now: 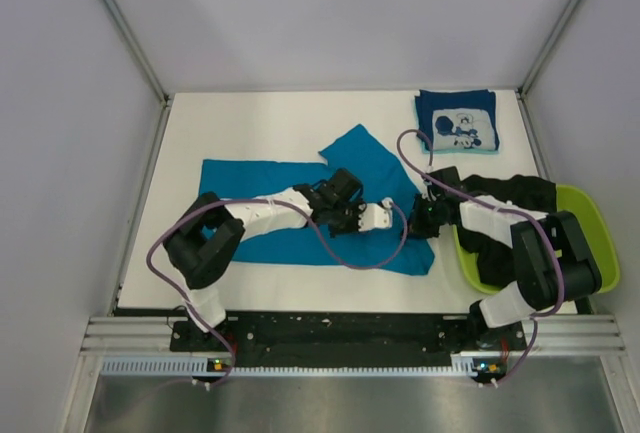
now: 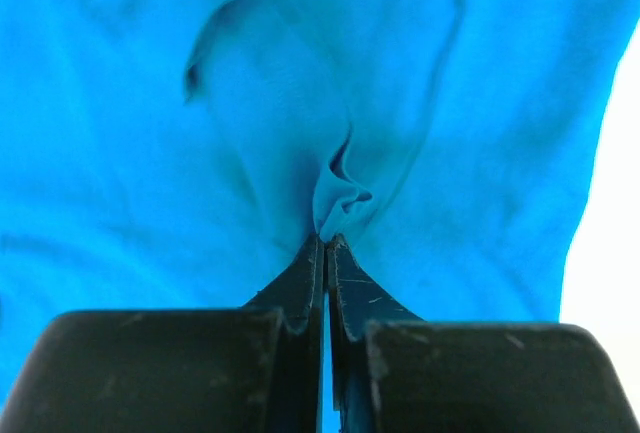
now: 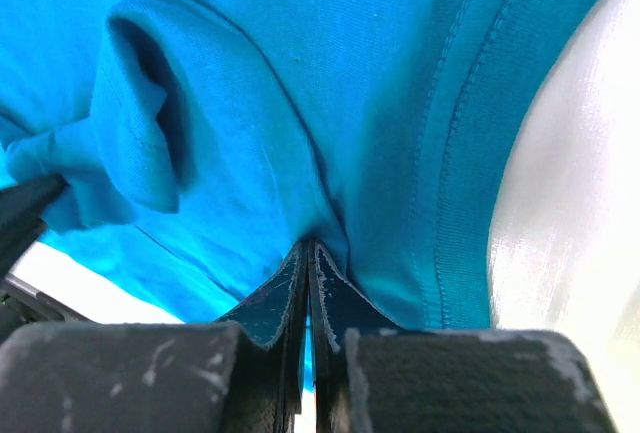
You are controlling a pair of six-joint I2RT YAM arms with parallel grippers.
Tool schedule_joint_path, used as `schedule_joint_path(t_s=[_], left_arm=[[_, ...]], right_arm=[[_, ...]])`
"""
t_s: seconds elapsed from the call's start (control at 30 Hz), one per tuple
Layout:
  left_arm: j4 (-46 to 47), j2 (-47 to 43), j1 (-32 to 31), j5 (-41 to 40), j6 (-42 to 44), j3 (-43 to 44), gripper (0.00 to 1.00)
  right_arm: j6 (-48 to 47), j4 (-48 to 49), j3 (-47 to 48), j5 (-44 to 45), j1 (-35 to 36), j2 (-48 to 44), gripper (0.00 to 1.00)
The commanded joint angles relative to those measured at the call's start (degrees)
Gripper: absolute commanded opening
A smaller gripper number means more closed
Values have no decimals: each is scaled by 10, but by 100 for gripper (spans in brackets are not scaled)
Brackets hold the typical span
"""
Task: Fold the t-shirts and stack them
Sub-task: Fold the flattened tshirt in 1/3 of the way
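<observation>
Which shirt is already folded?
The navy print shirt, a neat square at the far right. The teal shirt lies spread out; the black shirt spills from the basin.

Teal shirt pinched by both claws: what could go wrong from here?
The left gripper holds only a small pucker of the teal shirt, and the right gripper pinches beside its stitched hem; either could slip mid-fold. The two grippers also sit close together, so they might collide or bunch the cloth.
</observation>
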Motion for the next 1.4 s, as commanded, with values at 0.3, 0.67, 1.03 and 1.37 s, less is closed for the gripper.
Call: schedule_joint_path(t_s=[0.3, 0.67, 1.03, 1.37], left_arm=[[-27, 23, 148, 210, -276, 42, 8], [7, 15, 139, 226, -269, 20, 6], [24, -8, 137, 226, -256, -12, 4], [5, 4, 135, 219, -254, 8, 2]], right_arm=[[-40, -50, -8, 69, -4, 7, 0], [-143, -123, 253, 105, 46, 0, 45], [-215, -132, 352, 33, 103, 190, 52], [-260, -134, 339, 70, 123, 237, 34]])
